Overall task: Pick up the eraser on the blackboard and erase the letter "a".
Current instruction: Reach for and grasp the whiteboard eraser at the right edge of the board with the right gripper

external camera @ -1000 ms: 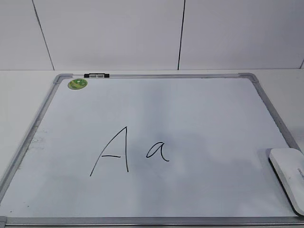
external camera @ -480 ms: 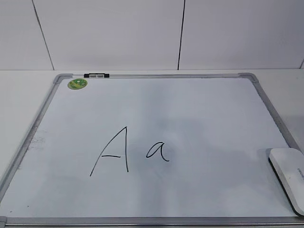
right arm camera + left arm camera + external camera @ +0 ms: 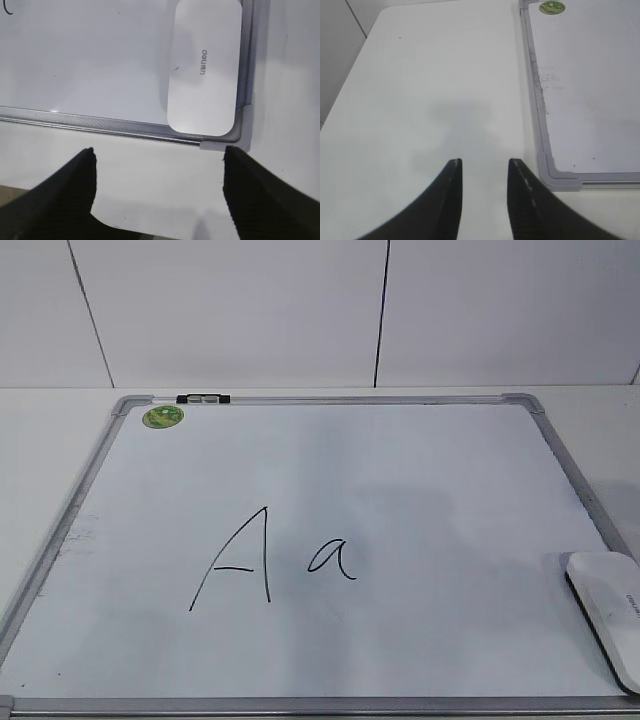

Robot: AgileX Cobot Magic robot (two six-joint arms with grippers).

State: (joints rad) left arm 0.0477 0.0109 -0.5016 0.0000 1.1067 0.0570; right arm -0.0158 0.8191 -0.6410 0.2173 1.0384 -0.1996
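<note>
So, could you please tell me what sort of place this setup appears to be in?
Probably a lab or test bench rather than a classroom: a whiteboard lies flat on a plain white table, backed by bare white wall panels, with an eraser and a green magnet on the board.

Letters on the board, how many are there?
2. The capital "A" is left of the middle of the blackboard, and the letter "a" sits just to its right. None looks hidden.
</note>
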